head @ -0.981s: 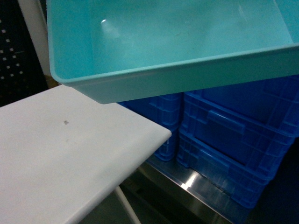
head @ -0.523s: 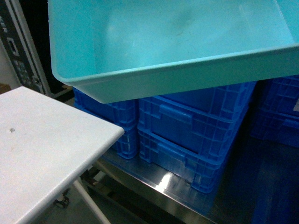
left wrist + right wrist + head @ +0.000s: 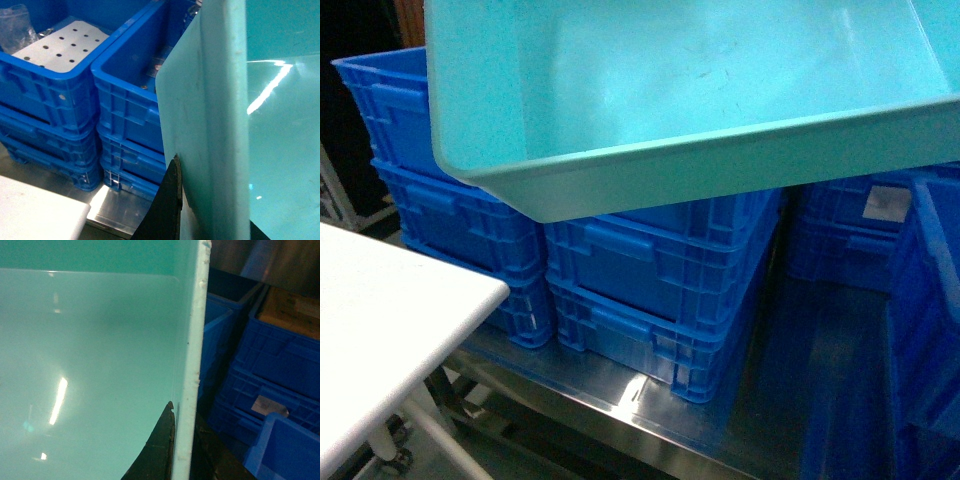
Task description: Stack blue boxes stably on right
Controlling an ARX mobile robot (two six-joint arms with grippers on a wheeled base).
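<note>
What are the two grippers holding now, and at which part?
Both hold one turquoise tub: left gripper on its left end wall, right gripper on its right rim.

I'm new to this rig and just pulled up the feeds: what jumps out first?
A large turquoise tub fills the top of the head view, held in the air, with each wrist camera showing a dark finger pressed to its rim. Below it, dark blue ribbed crates stand stacked on a metal shelf, and a white table corner pokes in at lower left.
</note>
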